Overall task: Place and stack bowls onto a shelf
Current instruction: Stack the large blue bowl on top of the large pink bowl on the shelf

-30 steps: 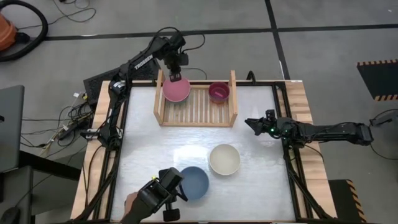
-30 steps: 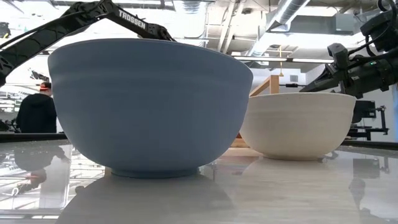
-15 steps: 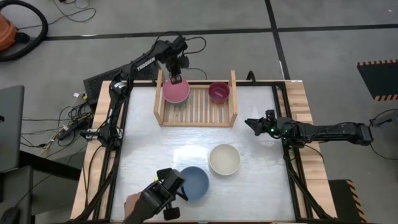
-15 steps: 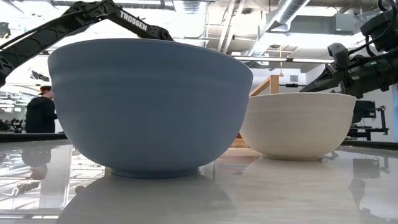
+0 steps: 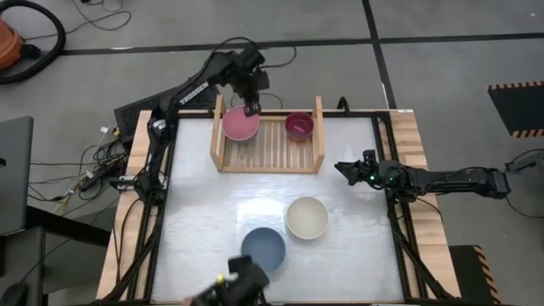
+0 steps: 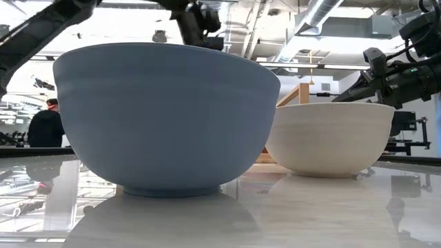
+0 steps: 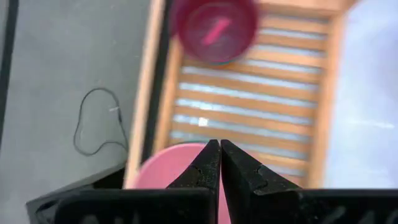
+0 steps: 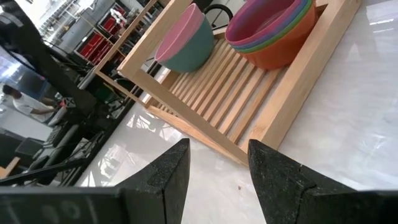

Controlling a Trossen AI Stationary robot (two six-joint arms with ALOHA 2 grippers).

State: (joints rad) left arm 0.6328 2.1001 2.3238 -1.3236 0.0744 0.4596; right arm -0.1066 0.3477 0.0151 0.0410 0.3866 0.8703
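Setting: robotics lab or workshop hall, not a home. Evidence: grey concrete floor [image 5: 442, 76] marked with black tape lines; a hazard-striped mat [image 5: 520, 106] at one side; loose cables [image 5: 93, 166] trailing off the table's edge; an orange vacuum [image 5: 8, 42] with black hose in a corner. Low view shows an open industrial ceiling with ducts [image 6: 320, 14] and strip lights. Right wrist view shows red storage racks [image 8: 102, 37] in the background. A person [image 6: 45, 127] stands well beyond the table.
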